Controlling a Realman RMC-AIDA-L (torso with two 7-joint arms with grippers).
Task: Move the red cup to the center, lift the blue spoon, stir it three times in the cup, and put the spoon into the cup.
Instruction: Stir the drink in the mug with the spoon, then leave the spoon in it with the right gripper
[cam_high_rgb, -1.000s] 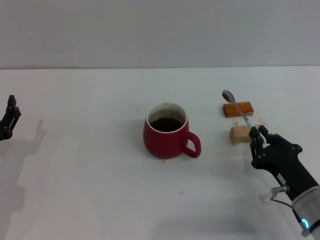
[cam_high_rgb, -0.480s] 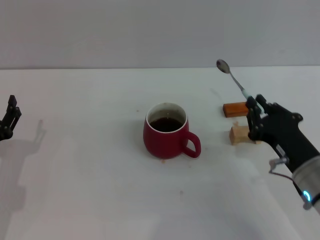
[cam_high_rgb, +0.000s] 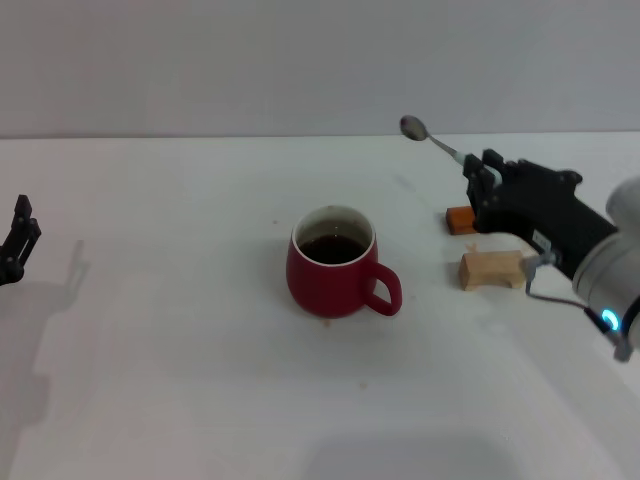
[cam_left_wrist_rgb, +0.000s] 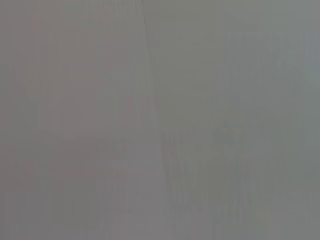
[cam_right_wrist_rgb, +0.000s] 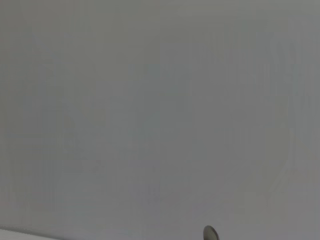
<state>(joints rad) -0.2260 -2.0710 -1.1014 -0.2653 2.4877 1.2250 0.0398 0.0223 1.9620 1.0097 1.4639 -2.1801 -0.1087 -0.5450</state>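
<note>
Dark-red, the red cup (cam_high_rgb: 333, 262) stood mid-table in our head view; our right gripper (cam_high_rgb: 474, 181) clenched the blue spoon (cam_high_rgb: 430, 141) aloft right of it, above two blocks (cam_high_rgb: 490, 269). Our left gripper (cam_high_rgb: 17, 236) idled far left, fingers spread. Right wrist view: only the spoon's bowl (cam_right_wrist_rgb: 210, 233).

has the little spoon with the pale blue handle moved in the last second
Yes. The slim metal-bowled spoon, shut in the right gripper, left the orange-brown block, rising toward the squat dark-red mug.
</note>
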